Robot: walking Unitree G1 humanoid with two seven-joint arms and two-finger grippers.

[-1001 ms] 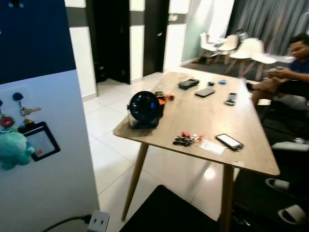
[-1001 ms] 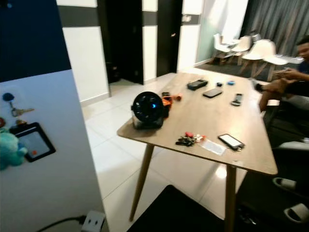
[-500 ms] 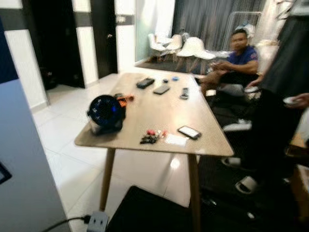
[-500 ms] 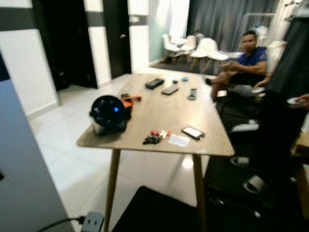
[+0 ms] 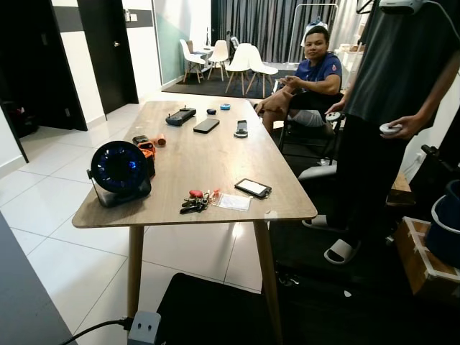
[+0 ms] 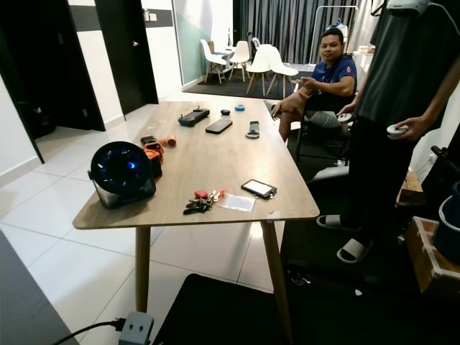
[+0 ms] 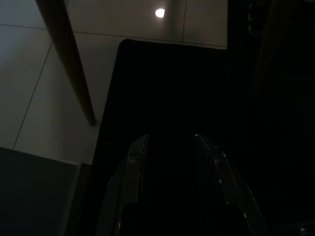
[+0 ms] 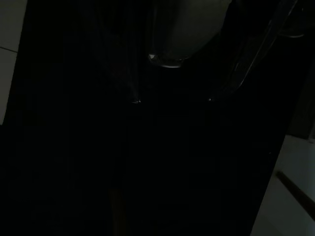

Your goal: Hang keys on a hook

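On the near part of a wooden table lies a bunch of keys with a red tag, flat on the top, with no gripper near it. Just right of the keys sits a clear card sleeve, and beyond that a phone. To the keys' left stands a round black fan with a blue glow. Farther along the table lie more dark devices. At the far right a person sits on a chair, and another person stands near the table's right side, holding a controller. The left gripper hangs low over a black mat beside a table leg, fingers spread apart. The right gripper hangs in deep shade, fingers apparently apart.
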